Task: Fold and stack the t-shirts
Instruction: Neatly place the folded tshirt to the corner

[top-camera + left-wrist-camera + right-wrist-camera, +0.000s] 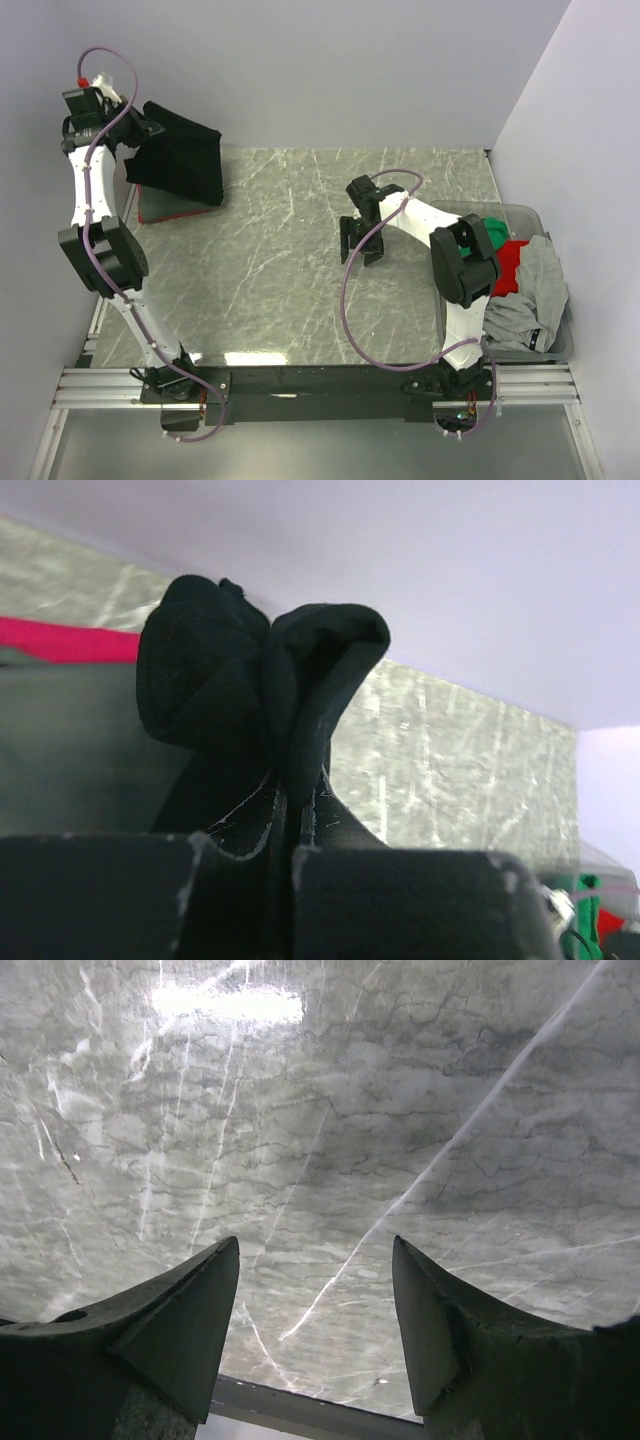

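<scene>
Left hand point(280, 858): closed tight on a bunched fold of the black t-shirt point(262, 695). The cloth rises between the fingers and blocks the middle of my wrist view. From overhead, the shirt hangs from that hand over the far left corner of the desk point(300, 260). Its lower edge drapes onto a flat folded piece with a red edge point(150, 216). I cannot tell how many garments lie there.

Right hand point(315, 1247): jaws wide, nothing between them. It is poised over bare marble mid-desk, well apart from the black shirt.

To its right, the clear plastic bin point(520, 210) sits at the desk's right edge. It holds a grey t-shirt point(535, 285), a red t-shirt point(510, 262) and a green t-shirt point(495, 228). The right arm's upper link covers part of them.
</scene>
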Controlling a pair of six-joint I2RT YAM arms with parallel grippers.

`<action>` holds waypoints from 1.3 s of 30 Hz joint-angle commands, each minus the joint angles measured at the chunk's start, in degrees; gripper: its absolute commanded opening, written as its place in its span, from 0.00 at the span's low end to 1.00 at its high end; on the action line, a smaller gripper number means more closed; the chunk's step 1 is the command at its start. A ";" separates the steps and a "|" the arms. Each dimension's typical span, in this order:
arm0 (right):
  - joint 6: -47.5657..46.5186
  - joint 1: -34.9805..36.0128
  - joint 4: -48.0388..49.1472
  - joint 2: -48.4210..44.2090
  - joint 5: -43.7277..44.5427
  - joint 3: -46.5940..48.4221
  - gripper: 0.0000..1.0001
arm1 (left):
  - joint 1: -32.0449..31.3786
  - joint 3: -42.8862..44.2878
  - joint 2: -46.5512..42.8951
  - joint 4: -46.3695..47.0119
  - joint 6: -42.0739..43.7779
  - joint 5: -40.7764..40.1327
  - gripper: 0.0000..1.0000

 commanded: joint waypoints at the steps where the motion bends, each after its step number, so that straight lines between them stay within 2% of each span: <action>1: 1.18 0.00 0.95 -0.89 -0.17 0.05 0.69 | 1.28 -0.57 1.30 5.30 -0.46 0.18 0.00; 9: 2.85 0.35 1.39 -1.94 -0.17 -0.74 0.69 | 4.00 -1.19 5.52 5.13 0.59 -4.65 0.00; 10: 2.94 0.53 1.47 -2.03 -0.17 -0.83 0.69 | 4.35 -1.10 6.48 4.78 0.68 -6.40 0.03; 12: 3.20 0.79 1.56 -2.30 -0.17 -0.83 0.70 | 4.62 -0.31 7.36 3.46 0.68 -8.95 0.16; 13: 3.46 0.88 1.56 -2.38 -0.09 -0.83 0.70 | 4.88 0.04 8.15 3.11 0.68 -11.57 0.38; 15: 3.82 1.23 1.74 -3.17 0.00 -0.74 0.70 | 4.97 1.36 8.69 1.54 0.07 -13.87 0.56; 16: 4.17 1.49 1.83 -3.78 0.26 -0.65 0.71 | 4.97 1.54 8.51 1.26 -0.02 -16.15 0.69; 19: 4.87 1.84 2.09 -5.10 0.61 -0.65 0.71 | 4.97 -1.26 5.54 3.36 -1.24 -17.84 0.86; 22: 5.40 2.11 2.70 -6.51 1.23 -0.83 0.71 | 4.18 -6.45 1.59 5.83 -1.69 -21.08 0.94; 26: 5.75 2.55 2.88 -8.36 3.16 -1.00 0.72 | 1.11 -10.49 -2.82 3.91 -1.16 -30.30 0.98; 27: 5.75 2.55 2.79 -8.62 3.69 -1.00 0.72 | 0.23 -11.03 -4.83 3.20 -1.60 -35.98 0.98; 30: 5.49 2.64 2.97 -10.12 5.10 -1.35 0.72 | -3.02 -13.49 -8.61 0.65 -3.53 -46.10 0.99; 34: 4.96 2.64 3.93 -12.48 6.77 -2.58 0.72 | -5.40 -18.84 -13.97 1.61 -6.07 -48.60 0.99; 39: 5.66 2.55 7.62 -16.09 9.14 -6.01 0.72 | -8.82 -27.19 -22.05 1.61 -6.96 -45.35 0.99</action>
